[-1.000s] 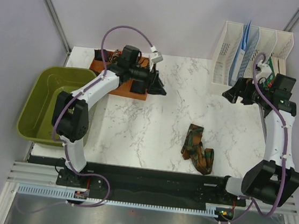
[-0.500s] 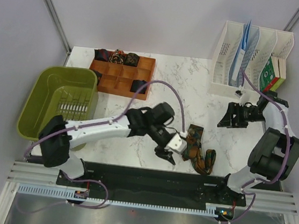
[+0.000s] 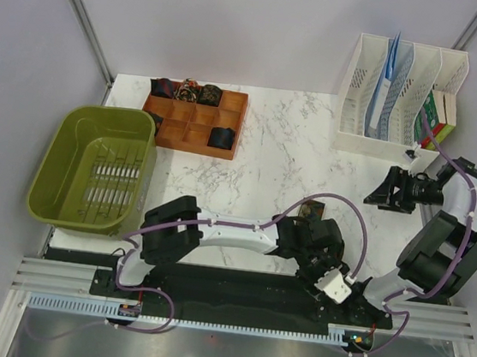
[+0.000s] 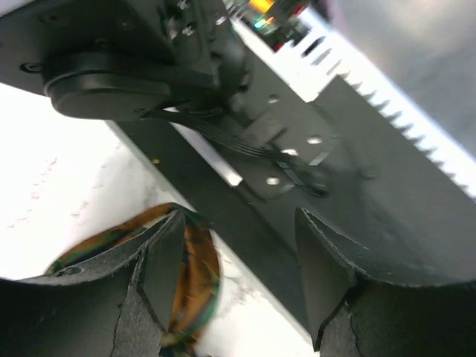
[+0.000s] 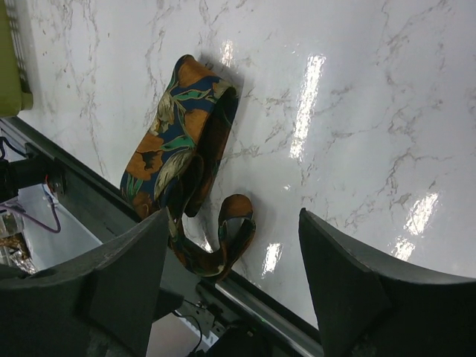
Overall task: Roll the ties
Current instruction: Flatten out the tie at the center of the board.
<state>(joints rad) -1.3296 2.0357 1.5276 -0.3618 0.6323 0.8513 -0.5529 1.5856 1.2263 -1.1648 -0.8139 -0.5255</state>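
Observation:
A loosely folded tie (image 5: 182, 141), patterned orange, green and dark blue, lies near the table's front edge, its thin end curled in a loop (image 5: 235, 223). From above only a corner of this tie (image 3: 311, 210) shows, because my left arm lies across it. My left gripper (image 3: 327, 275) is low at the front edge and open; the tie's orange-green edge (image 4: 195, 256) lies below its left finger (image 4: 160, 260), not clamped. My right gripper (image 3: 391, 189) hangs open at the right side, apart from the tie. Rolled ties (image 3: 188, 92) sit in the orange tray (image 3: 190, 137).
A green basin (image 3: 71, 138) stands at the left edge. A white file rack (image 3: 399, 93) with papers is at the back right, a green and red box in it. The black rail (image 4: 312, 223) and the right arm's base run along the front edge.
My left arm has swung from the orange tray at the back left to the front right, over the loose tie. My right arm has moved a little toward the front edge.

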